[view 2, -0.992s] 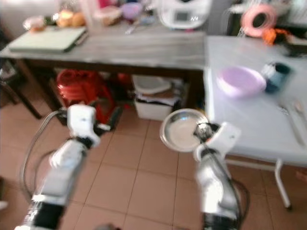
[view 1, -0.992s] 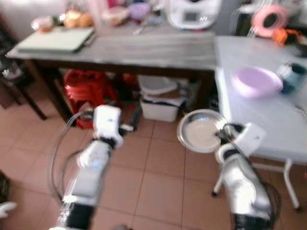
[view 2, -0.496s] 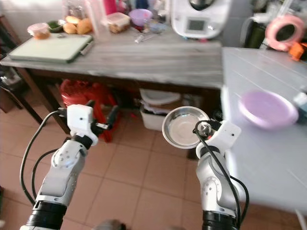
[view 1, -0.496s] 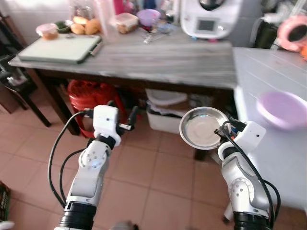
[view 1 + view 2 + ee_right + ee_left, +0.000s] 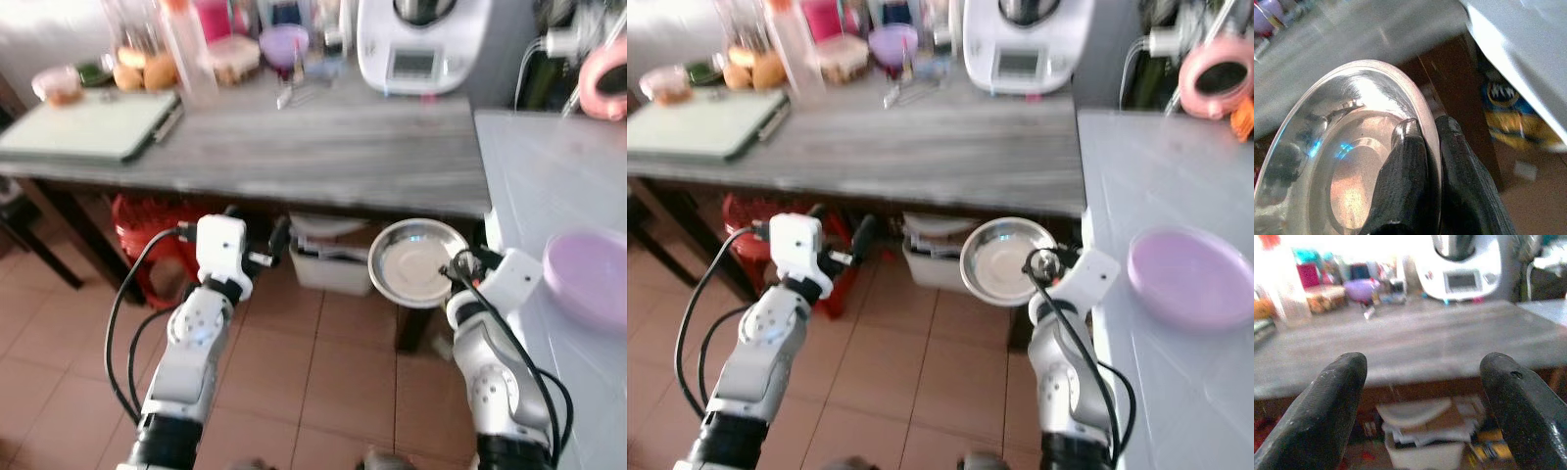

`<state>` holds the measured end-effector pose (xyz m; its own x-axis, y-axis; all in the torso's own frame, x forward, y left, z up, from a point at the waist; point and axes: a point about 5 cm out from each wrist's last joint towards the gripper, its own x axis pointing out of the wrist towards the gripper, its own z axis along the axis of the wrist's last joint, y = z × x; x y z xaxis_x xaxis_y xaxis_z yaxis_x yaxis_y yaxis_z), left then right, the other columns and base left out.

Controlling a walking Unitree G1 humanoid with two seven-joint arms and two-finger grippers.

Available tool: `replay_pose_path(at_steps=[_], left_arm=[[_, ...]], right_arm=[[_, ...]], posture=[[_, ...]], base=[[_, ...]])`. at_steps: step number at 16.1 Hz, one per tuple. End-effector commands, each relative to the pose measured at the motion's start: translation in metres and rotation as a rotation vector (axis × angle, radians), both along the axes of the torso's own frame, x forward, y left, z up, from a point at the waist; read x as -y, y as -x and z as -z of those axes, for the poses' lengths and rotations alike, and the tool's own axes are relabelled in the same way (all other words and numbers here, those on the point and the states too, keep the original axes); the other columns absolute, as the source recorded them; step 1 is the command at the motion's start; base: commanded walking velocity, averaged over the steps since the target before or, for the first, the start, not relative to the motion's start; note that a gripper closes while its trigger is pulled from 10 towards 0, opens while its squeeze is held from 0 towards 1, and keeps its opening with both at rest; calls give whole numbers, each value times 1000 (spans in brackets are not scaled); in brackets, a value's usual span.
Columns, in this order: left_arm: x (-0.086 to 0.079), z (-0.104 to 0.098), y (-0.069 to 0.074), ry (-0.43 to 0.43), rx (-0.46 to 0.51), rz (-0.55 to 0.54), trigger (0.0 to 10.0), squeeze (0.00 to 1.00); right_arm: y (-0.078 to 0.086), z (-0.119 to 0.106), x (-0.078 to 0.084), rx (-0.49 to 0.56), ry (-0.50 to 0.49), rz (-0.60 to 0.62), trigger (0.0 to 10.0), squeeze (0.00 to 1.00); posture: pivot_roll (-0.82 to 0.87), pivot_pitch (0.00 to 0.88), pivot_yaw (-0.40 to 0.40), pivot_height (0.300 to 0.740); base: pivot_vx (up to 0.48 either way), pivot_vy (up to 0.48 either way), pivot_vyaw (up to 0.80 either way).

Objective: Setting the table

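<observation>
A round steel plate (image 5: 415, 261) hangs in front of the grey wooden table's (image 5: 294, 147) near edge, tilted toward me. My right gripper (image 5: 457, 270) is shut on its rim; in the right wrist view one finger (image 5: 1408, 166) lies inside the plate (image 5: 1327, 161) and the other outside. My left gripper (image 5: 257, 240) is raised in front of the table edge, higher than the table top, open and holding nothing; its two fingers (image 5: 1327, 406) stand wide apart. A purple bowl (image 5: 588, 277) rests on the white table (image 5: 539, 186) to my right.
At the grey table's back stand a white kitchen machine (image 5: 421, 44), a cutting board (image 5: 83, 122), jars, bread and a small purple bowl (image 5: 284, 41). A red stool (image 5: 147, 225) and a white bin (image 5: 338, 264) sit under the table. Tiled floor lies below.
The camera has come closer to the grey table and turned; the scene has shifted. Both grippers keep their poses, the right one still holding the plate.
</observation>
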<state>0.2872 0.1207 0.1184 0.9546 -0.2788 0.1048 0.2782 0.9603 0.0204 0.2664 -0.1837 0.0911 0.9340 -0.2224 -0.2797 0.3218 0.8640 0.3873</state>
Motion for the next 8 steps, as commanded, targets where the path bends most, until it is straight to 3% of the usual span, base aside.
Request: replay_pose_path(at_steps=[1, 6, 8], left_arm=[[-11, -4, -1, -15, 23, -37, 10000, 0], [-12, -6, -3, -20, 30, -26, 10000, 0], [-11, -6, -2, -17, 29, -23, 10000, 0]], right_arm=[[-3, -8, -8, 37, 0, -22, 10000, 0], [-9, -30, -1, 151, 130, -10, 10000, 0], [-10, -32, 2, 161, 155, -7, 10000, 0]], posture=[[-47, 0, 49, 740], [-50, 0, 53, 740], [-49, 0, 54, 740]], base=[[296, 0, 0], [0, 0, 0], [285, 386, 0]])
